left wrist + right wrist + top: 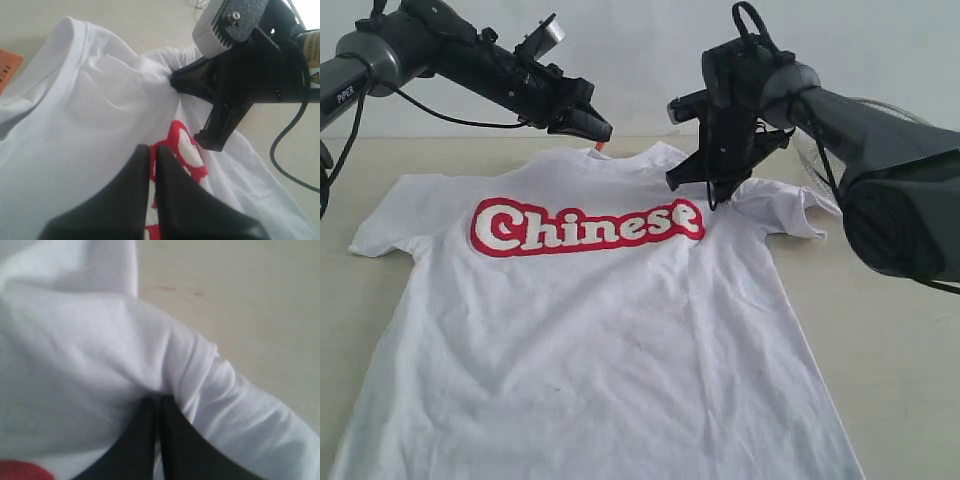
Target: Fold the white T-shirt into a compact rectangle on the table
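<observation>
The white T-shirt (620,330) lies front up on the table (900,360), its red-edged "Chinese" lettering (588,226) across the chest. My right gripper (712,190) is shut on a pinch of the shirt near its right shoulder. In the right wrist view the cloth (75,350) gathers in folds into the closed tips (157,399). The left gripper (603,130) hangs shut well above the shirt, over the orange neck tag (600,146), holding nothing. In the left wrist view its closed tips (153,147) hover over the lettering (187,150).
A round wire-mesh basket (817,150) stands at the back right, mostly hidden behind the right arm. Bare table shows left and right of the shirt and beyond the collar (150,20). The shirt's hem runs out of the exterior view at the bottom.
</observation>
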Tool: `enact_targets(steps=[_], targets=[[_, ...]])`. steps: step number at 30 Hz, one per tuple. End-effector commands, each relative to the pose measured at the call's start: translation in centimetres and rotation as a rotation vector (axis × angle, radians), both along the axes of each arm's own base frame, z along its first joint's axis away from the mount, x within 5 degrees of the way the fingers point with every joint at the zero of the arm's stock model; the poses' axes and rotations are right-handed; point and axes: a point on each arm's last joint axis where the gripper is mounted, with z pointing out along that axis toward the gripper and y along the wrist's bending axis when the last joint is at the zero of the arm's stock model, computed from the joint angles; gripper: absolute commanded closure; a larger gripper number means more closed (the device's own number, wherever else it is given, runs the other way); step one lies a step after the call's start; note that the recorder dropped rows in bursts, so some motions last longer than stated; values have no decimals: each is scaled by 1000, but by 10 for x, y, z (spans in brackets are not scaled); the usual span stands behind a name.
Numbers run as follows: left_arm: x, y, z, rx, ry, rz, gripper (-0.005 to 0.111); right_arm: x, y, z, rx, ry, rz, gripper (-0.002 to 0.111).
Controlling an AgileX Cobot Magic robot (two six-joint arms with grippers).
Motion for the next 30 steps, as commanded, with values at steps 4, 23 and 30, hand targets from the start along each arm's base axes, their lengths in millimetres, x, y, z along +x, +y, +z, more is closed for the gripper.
enact_targets(steps=[4, 23, 30], targets=[[-1, 1, 10, -6, -12, 0, 102, 9, -12, 0, -62, -85, -18, 108], [-3, 62, 50, -34, 45, 178, 102, -13, 16, 76, 294, -50, 50, 108], [-35, 67, 64, -7, 118, 169, 102, -24, 11, 115, 311, -92, -55, 108]])
